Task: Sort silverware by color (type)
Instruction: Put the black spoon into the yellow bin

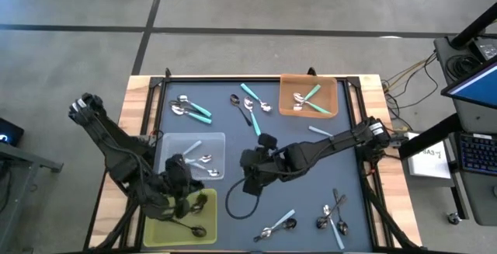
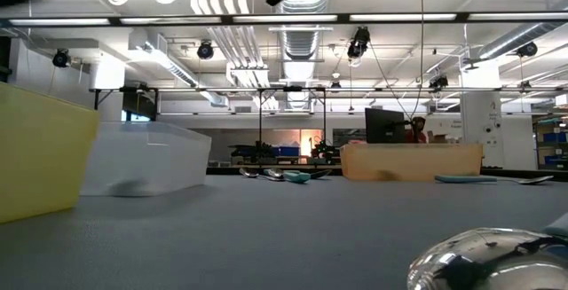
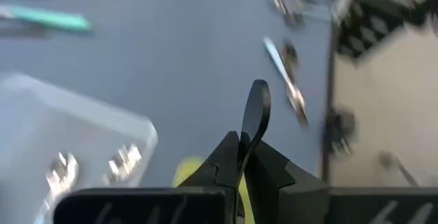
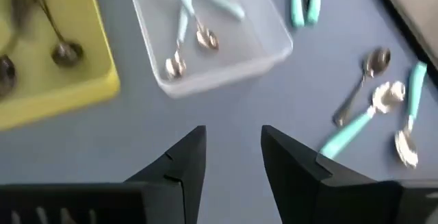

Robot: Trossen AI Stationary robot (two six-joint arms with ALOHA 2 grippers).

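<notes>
My left gripper (image 1: 183,187) hangs over the near corner of the clear tray (image 1: 192,154), at the edge of the yellow tray (image 1: 159,229), and is shut on a dark metal spoon (image 3: 257,107). My right gripper (image 1: 250,178) is open over bare mat at the table's middle, its fingers (image 4: 185,159) touching nothing. Three pale blue spoons (image 4: 188,25) lie in the clear tray. Dark spoons (image 1: 196,231) lie in the yellow tray. Teal spoons (image 1: 309,97) lie in the orange tray (image 1: 332,91). Loose spoons lie at the far side (image 1: 248,106) and the near right (image 1: 334,215). My left gripper (image 3: 241,142) pinches the dark metal spoon between its two shut fingers. A slim dark length with a rounded end (image 3: 260,90) sticks out past the fingertips, lifted clear of the mat. Which end of the spoon this is cannot be told.
A dark mat (image 1: 311,176) covers the table inside a black frame. A black cable loops (image 1: 237,203) above the mat from my right gripper. Teal spoons (image 1: 192,109) lie far left. In the low view a shiny spoon bowl (image 2: 484,259) sits close to the camera.
</notes>
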